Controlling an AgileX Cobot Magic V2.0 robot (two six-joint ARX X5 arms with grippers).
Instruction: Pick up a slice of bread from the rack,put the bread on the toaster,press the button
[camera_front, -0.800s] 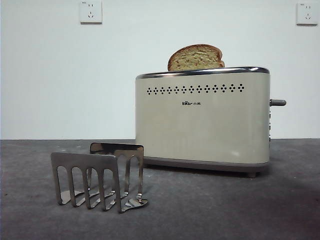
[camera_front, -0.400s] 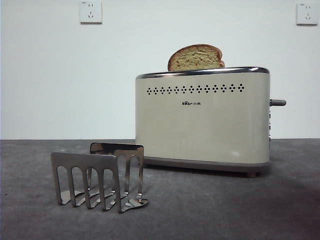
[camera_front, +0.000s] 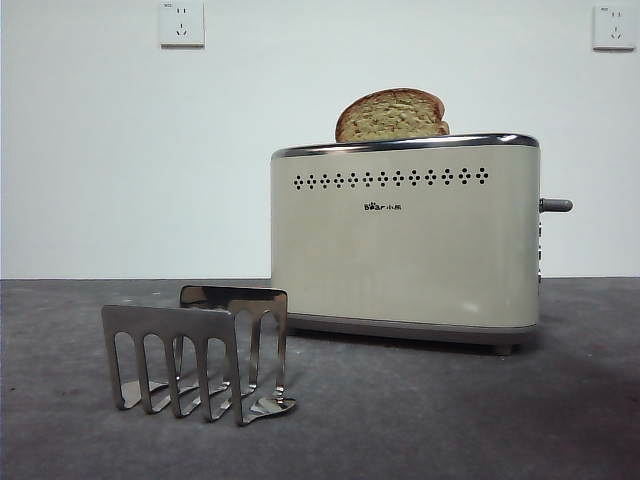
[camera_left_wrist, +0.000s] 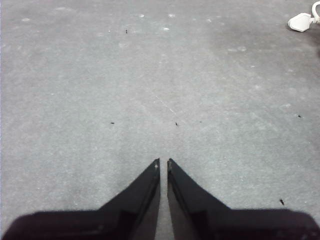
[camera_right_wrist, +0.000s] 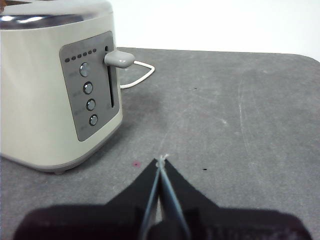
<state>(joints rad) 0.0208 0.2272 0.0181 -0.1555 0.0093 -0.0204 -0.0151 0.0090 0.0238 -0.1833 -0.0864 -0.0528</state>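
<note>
Counted: one toaster (camera_front: 405, 240), one slice of bread (camera_front: 391, 115) in its top, one rack (camera_front: 195, 352) before it, two wall sockets (camera_front: 181, 23) behind.

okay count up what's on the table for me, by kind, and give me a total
Slice of bread: 1
Toaster: 1
Rack: 1
Total: 3
</note>
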